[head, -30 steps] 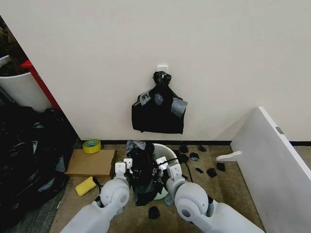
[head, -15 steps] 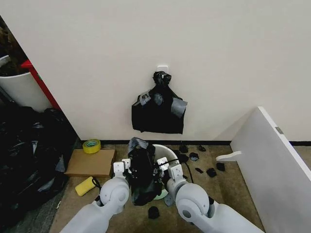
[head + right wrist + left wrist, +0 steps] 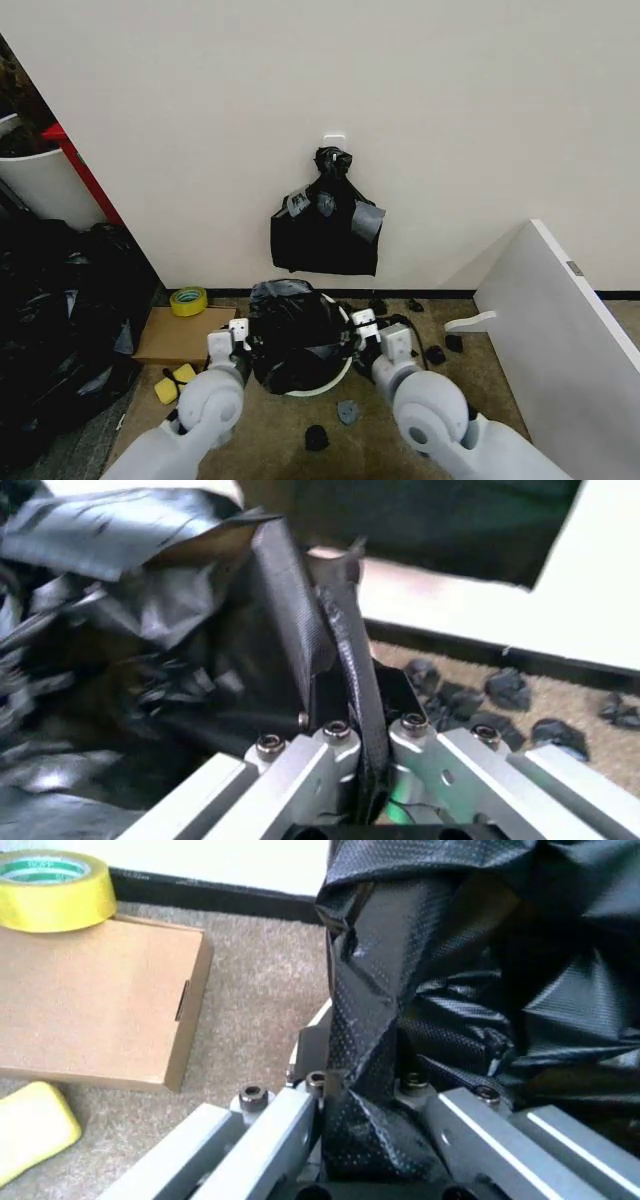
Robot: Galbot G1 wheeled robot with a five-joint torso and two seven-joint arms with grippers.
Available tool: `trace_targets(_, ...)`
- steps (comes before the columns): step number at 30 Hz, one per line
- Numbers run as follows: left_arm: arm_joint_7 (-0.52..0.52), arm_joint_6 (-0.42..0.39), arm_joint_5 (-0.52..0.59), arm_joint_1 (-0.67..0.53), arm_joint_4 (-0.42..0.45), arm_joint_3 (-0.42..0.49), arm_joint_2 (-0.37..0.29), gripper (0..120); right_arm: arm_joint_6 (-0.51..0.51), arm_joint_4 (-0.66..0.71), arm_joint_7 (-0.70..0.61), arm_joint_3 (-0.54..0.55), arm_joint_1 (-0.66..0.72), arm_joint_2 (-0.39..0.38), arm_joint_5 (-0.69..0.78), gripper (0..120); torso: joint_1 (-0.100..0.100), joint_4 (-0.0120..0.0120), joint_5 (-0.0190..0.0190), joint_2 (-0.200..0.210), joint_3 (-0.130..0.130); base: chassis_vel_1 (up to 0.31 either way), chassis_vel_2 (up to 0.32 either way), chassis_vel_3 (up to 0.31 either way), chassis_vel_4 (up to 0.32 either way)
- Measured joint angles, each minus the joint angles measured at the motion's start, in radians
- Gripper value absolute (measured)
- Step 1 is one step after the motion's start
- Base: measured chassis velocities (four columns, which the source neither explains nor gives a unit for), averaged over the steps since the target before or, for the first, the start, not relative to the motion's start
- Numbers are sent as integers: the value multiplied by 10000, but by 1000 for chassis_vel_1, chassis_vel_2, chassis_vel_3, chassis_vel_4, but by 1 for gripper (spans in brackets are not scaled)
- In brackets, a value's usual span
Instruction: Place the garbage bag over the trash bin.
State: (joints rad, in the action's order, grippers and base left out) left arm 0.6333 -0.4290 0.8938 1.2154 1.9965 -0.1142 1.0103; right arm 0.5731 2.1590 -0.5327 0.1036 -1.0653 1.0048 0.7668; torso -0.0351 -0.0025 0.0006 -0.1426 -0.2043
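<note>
The garbage bag (image 3: 298,335), glossy black and crinkly, is stretched wide across the top of the trash bin (image 3: 322,384), of which a white sliver of wall shows below it. My left gripper (image 3: 240,341) is shut on the bag's left edge, and my right gripper (image 3: 364,329) is shut on its right edge. In the left wrist view the garbage bag (image 3: 420,990) is pinched flat in my left gripper (image 3: 365,1091). The right wrist view has a folded strip of the garbage bag (image 3: 290,615) clamped in my right gripper (image 3: 366,731).
A knotted bundle of black bags (image 3: 325,225) hangs on the wall behind the bin. A white board (image 3: 560,340) leans at the right. On the left lie a cardboard box (image 3: 185,335), a yellow tape roll (image 3: 188,300), a yellow sponge (image 3: 170,384) and heaped black bags (image 3: 60,320). Black scraps (image 3: 316,437) dot the carpet.
Both grippers have moved apart and forward, and the bag that hung bunched between them is now spread wide over the bin's mouth.
</note>
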Motion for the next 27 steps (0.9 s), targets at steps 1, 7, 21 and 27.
trace_targets(1, -127, 115, -44, 156, 79, -116, -28, 1, -95, 6, 76, -120, -39, -50, 18, 0, 0, -2, -3, 0, 0, 0, 0, 0, 0)
trace_targets(7, -994, 459, -411, 1170, 745, -1158, -156, 1, -676, -261, 707, -445, 15, -296, 199, 0, 0, 3, 6, 0, 1, 0, 0, 0, 0)
trace_targets(21, -2606, 810, -1589, 2535, 2049, -1674, -624, 1, -897, -448, 1222, -1608, -478, -1144, 1319, 0, 0, -2, -1, 0, 2, 0, 0, 0, 0)
trace_targets(27, -2546, 927, -1098, 2515, 2105, -1677, -481, 1, -705, -443, 2078, -2246, -1449, -1548, 1262, 0, 0, -3, 0, 0, 1, 0, 0, 0, 0)
